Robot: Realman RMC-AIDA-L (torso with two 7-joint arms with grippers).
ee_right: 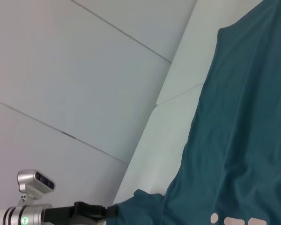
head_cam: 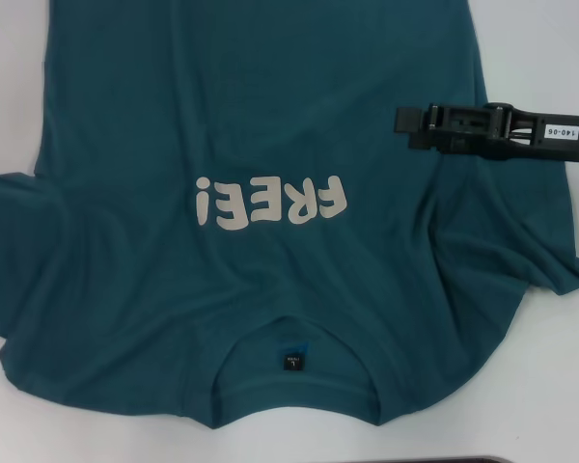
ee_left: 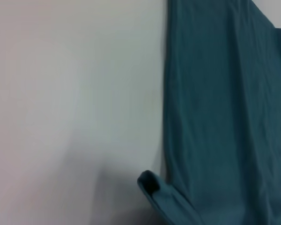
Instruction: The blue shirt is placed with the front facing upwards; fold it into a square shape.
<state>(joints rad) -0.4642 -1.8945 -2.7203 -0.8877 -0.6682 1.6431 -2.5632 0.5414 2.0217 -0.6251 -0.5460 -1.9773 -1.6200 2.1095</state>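
The right gripper (head_cam: 410, 122) reaches in from the right over the blue shirt (head_cam: 270, 145), whose length runs away from the robot; whether its jaws are open cannot be told.

Cream block lettering "FREE!" (head_cam: 270, 203) stands across the chest of the large dark teal-blue cotton T-shirt (head_cam: 174, 318), upside down in the head view; a small white sticker (head_cam: 558, 132) on the black right gripper (head_cam: 410, 122) reads "140-06"; the small dark neck label (head_cam: 291, 360) is too small to read.
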